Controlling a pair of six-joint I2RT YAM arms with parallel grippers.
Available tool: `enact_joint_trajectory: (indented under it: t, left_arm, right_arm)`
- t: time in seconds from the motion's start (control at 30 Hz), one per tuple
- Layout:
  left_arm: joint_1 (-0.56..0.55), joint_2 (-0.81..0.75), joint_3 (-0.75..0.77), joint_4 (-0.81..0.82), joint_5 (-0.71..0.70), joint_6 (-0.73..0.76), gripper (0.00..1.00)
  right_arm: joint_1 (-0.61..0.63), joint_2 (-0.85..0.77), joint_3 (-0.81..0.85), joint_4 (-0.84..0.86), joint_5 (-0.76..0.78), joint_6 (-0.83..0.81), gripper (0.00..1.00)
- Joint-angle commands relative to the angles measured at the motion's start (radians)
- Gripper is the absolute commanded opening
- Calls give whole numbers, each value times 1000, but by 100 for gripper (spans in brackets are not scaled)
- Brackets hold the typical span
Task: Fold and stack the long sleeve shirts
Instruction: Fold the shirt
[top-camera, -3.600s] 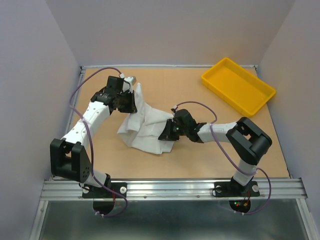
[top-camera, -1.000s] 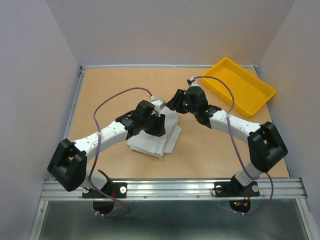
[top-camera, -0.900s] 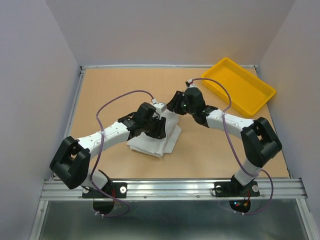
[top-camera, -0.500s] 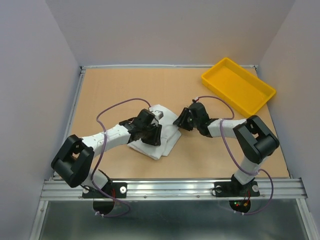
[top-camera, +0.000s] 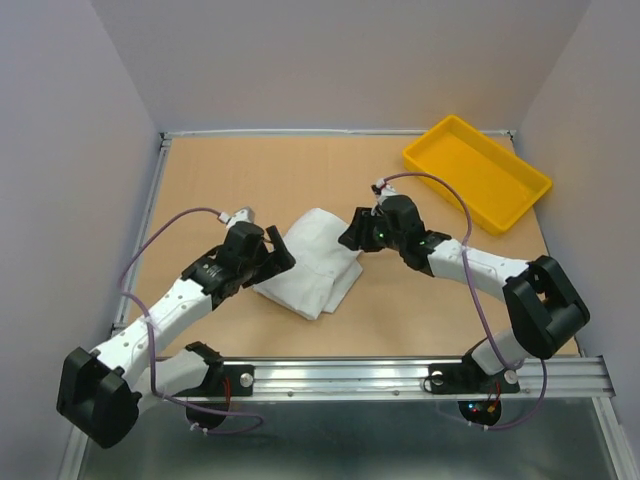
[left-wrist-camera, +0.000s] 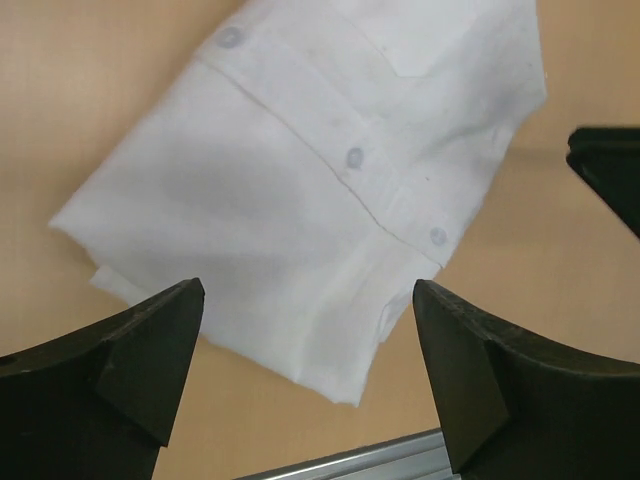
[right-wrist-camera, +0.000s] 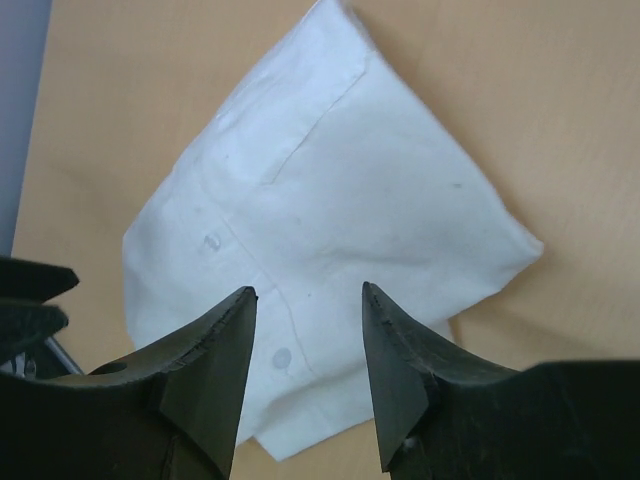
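Our left gripper (left-wrist-camera: 310, 300) and right gripper (right-wrist-camera: 305, 295) hung open and empty, flanking the folded white shirt (top-camera: 312, 262) on the table (top-camera: 240, 180). Folding looked done; next, we judged, stacking would need a firm edge grasp.

My left arm (top-camera: 165, 310) swings out from its base to an elbow low on the left. From there the forearm stretches diagonally inward and forward. My left gripper (top-camera: 278, 250) sits at its end, tilted downward. In the wrist view this gripper (left-wrist-camera: 305, 300) has its two dark fingers (left-wrist-camera: 140, 360) spread wide.

My right arm (top-camera: 470, 262) bends at an elbow on the right, and its forearm lies low, reaching leftward. My right gripper (top-camera: 350, 232) faces the left one, the two kept apart. Its jaws stand parted too, though more narrowly (right-wrist-camera: 307, 292).
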Motion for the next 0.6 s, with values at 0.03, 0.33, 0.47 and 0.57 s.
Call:
enact_joint_trajectory:
  t: [0.03, 0.33, 0.47, 0.57]
  left_arm:
    - [102, -130, -150, -23, 26, -239, 92]
    - [169, -154, -301, 89, 62, -357, 69]
    - [188, -119, -336, 160, 63, -366, 62]
    - [206, -102, -367, 244, 46, -372, 52]
  right_arm:
    - [78, -26, 79, -48, -73, -87, 52]
    - [280, 71, 148, -35, -130, -39, 51]
    - [297, 132, 130, -31, -183, -37, 50]
    - [299, 186, 101, -32, -251, -42, 48]
